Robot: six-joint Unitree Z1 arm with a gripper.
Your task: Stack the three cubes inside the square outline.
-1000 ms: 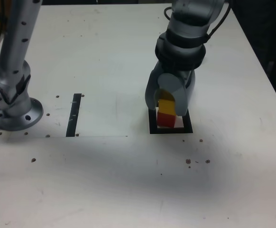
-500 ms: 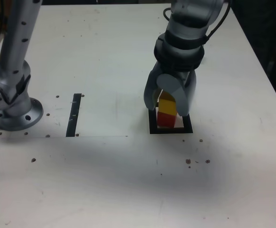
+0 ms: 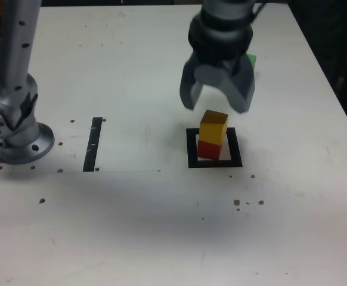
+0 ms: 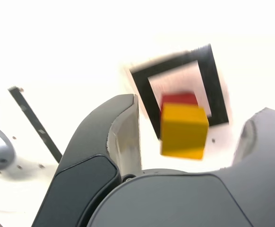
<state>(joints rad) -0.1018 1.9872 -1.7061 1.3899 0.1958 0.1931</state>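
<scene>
Leftmost in the ext. view, the grey arm base (image 3: pixel 18 134) stands on the white surface (image 3: pixel 132 226), w/ a straight black strip (image 3: pixel 92 144) just to its right. Right of centre, the black square outline (image 3: pixel 192 149) frames a white middle; inside it sits the red cube (image 3: pixel 209 150), w/ the yellow cube (image 3: pixel 213 126) stacked on top. Above them hovers the gripper (image 3: pixel 216 100), fingers wide apart, nothing betw. them in the ext. view. Farther right, behind the gripper, the green cube (image 3: pixel 253 60) is on the surface, partly hidden.
</scene>
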